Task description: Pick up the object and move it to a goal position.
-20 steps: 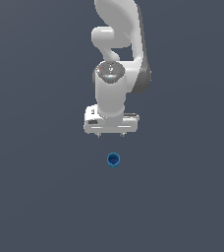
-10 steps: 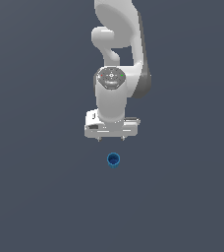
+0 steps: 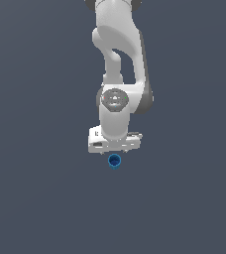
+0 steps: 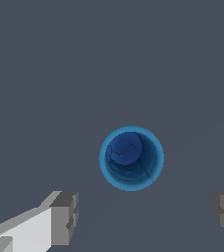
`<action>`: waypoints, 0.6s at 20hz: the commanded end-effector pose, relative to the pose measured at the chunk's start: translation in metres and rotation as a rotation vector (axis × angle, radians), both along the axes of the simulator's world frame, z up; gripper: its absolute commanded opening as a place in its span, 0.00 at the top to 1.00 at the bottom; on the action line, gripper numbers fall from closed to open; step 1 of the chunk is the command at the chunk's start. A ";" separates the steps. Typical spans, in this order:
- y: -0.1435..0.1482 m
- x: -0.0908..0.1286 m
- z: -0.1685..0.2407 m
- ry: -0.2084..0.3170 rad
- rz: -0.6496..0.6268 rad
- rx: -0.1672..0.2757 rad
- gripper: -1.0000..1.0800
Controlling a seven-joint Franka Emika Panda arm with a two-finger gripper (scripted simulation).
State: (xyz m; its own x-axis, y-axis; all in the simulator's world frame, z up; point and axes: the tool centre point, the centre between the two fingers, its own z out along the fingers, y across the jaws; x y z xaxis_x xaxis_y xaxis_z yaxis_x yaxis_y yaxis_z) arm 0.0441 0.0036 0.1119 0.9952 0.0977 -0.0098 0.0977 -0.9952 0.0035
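**Gripper spread wide above blue cup**

Gripper (image 4: 143,216) fingers stand well apart w/ nothing between them; wrist view shows one grey, blocky, ridged pad (image 4: 65,216) w/ a white body behind it, and a second grey pad at the far side, cut by the frame edge. That makes 2 fingers, both clear of the cup.

Object (image 4: 131,158) is a single small bright blue cup, round in outline, smooth, w/ a lighter blue rim and a darker hollow inside. Wrist view looks straight down into it: inner floor is deep blue w/ a few faint dark lines. It sits on the plain grey floor (image 4: 60,74), ahead of the gap between the pads, touching neither.

Exterior view gives what the wrist cam can't: the whole arm (image 3: 117,64), 1 only, glossy white w/ rounded links and a grey disc-shaped joint cap facing the camera. Arm comes down from 12 o'clock; the flat white hand (image 3: 114,140) hangs at its lower end. Cup (image 3: 114,160) shows just beyond the hand at 6 o'clock, near it, much narrower than the hand. Fingers are too small and dark to read in this view, so their spread comes from the wrist cam only. Whether the hand is directly over the cup or a bit behind it can't be told from here.

Floor is flat, matte, uniform slate grey in both views, no texture.
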 end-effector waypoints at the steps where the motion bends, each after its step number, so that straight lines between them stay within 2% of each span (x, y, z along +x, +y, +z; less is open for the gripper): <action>1: 0.002 0.007 -0.009 -0.005 0.009 0.002 0.04; 12: 0.003 0.015 -0.022 -0.008 0.020 0.004 0.04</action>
